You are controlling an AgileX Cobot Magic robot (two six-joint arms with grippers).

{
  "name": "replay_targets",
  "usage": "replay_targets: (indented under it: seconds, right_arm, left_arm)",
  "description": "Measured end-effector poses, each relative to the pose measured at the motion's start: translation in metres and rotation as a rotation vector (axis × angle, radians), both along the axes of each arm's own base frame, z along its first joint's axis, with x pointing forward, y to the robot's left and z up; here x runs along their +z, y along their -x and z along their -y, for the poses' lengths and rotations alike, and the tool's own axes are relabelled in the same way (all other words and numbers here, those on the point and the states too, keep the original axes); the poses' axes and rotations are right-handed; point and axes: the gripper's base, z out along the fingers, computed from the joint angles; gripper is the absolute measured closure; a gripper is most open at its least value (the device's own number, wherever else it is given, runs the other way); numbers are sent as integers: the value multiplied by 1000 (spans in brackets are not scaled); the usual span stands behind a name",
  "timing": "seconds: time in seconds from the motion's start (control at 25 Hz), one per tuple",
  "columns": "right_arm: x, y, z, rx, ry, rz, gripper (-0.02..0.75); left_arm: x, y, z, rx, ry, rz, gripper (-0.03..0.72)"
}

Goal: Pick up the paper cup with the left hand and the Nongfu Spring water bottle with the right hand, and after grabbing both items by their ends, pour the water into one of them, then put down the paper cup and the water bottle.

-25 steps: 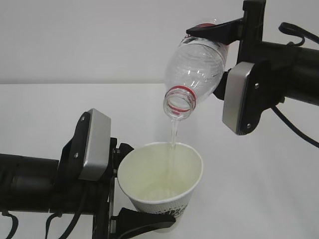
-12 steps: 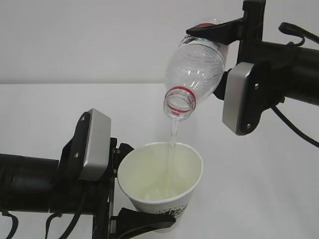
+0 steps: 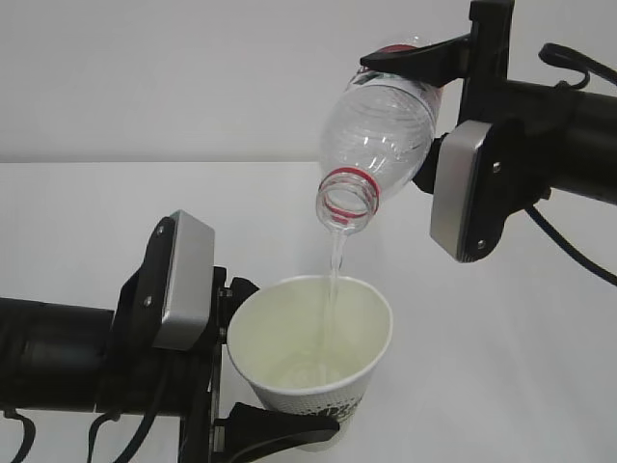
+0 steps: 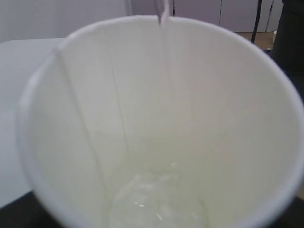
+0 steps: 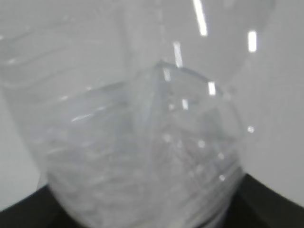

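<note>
here, at this moment, i had the pour under way. the left hand, a black gripper with a grey metal plate housing, was clamped on the lower end of the small white tapered paper cup, holding it upright and slightly tilted at the lower centre of the exterior view. the right hand, a matching black gripper, was clamped on the far end of the tall clear ribbed plastic nongfu spring water bottle, which hung inverted at a slant, its red neck ring and open mouth directly above the cup and well apart from the rim.

a thin stream of the clear colourless water ran from the mouth into the cup. in the left wrist view the stream passed the far rim of the cup and a shallow pool lay at the bottom. in the right wrist view the bottle filled the frame; i could not tell how much water it held.

status, as i judged it: both pickups were done and pouring was in progress. remaining steps: right the bottle, then set down the cup and the bottle on the white table.
</note>
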Motion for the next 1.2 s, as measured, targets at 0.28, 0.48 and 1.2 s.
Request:
replay_targets:
  seconds: [0.28, 0.48, 1.2]
  right_arm:
    - [0, 0, 0, 0, 0, 0, 259]
    - [0, 0, 0, 0, 0, 0, 259]
    - [0, 0, 0, 0, 0, 0, 259]
  left_arm:
    - [0, 0, 0, 1, 0, -2, 118]
    - [0, 0, 0, 1, 0, -2, 118]
    - [0, 0, 0, 1, 0, -3, 118]
